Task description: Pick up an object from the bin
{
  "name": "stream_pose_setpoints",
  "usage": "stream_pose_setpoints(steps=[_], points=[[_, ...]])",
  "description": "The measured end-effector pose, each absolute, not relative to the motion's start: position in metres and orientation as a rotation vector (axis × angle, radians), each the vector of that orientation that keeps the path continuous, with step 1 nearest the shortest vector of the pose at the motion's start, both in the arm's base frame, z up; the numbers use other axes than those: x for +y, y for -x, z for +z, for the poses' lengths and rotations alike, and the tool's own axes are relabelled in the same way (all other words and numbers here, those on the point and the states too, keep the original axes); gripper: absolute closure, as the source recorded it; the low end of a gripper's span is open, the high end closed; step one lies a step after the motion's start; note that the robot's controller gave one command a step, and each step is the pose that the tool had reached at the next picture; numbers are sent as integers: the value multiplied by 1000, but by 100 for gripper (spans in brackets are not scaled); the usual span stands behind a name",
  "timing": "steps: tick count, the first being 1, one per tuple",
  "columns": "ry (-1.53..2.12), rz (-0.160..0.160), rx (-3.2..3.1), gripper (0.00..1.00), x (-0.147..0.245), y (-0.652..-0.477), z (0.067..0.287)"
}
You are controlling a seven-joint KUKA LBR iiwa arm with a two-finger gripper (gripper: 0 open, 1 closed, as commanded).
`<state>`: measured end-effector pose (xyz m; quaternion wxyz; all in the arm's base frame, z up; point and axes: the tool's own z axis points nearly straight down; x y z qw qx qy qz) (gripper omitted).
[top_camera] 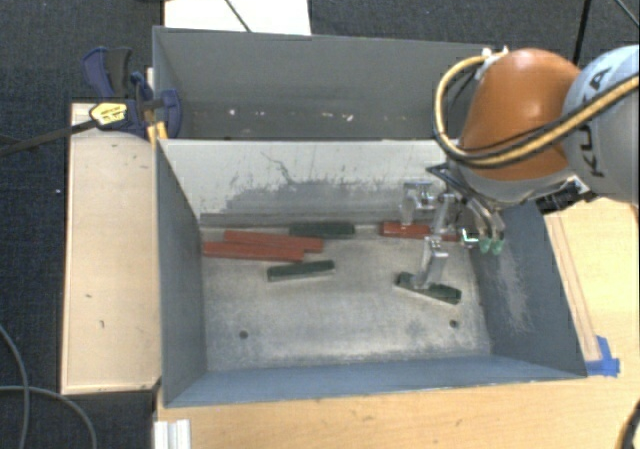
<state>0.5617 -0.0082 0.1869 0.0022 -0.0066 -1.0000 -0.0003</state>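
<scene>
While gripper (pixel 437 259) is hanging right over dark green bar (pixel 430 289), I am seeing nothing lifted; grasp and lift remaining. Jaw state: I am not managing to tell. Counting three green bars, second green bar (pixel 300 271) and third green bar (pixel 322 229) lying left of gripper. Three red: short red bar (pixel 403 230) just beyond gripper, red pair (pixel 250 249) lying well left.

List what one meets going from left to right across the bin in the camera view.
long red-brown bar → dark green bar by the back wall → short red bar → gripper, above a dark bar
</scene>
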Motion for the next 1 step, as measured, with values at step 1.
stream_pose_setpoints(steps=[1], points=[[21, -1, -3144, 0, -8, -563, 190]])
